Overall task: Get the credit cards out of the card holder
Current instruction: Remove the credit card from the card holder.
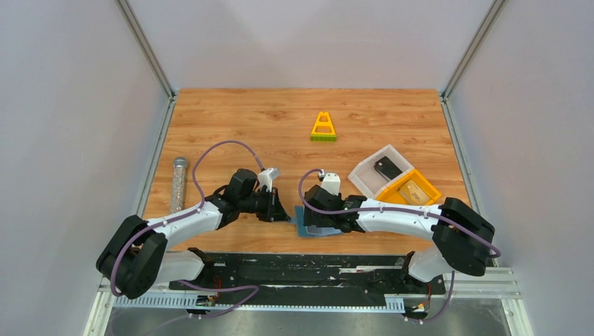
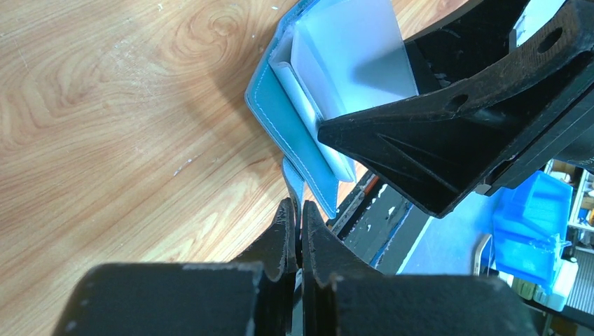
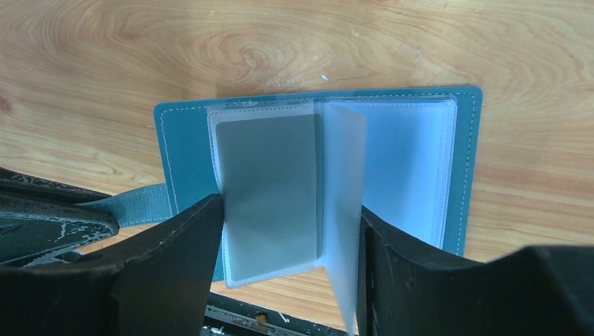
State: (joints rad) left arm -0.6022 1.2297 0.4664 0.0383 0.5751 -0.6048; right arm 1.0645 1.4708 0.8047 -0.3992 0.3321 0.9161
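Far left of the wooden table (image 1: 245,119): a silvery microphone (image 1: 178,183) is lying along the edge, well apart from everything else.

Left gripper (image 2: 298,220): the fingers are pressing together, clamping the small tab (image 2: 293,178) of the card holder (image 3: 182,140).

The card holder is lying open and flat near the table's near edge, between the two grippers, showing clear plastic sleeves. A grey card (image 3: 266,168) is sitting in the left-hand sleeve. One sleeve leaf (image 3: 343,182) is standing up at the fold.

Right gripper (image 3: 288,210): the fingers are standing apart, straddling the grey card's sleeve and the upright leaf. Cannot tell whether they are touching.

Farther back, a yellow triangular piece (image 1: 323,128) is lying by itself. To the right, a white bin (image 1: 365,175) is holding a dark card (image 1: 387,168). A yellow bin (image 1: 427,190) is sitting against it, contents unclear.
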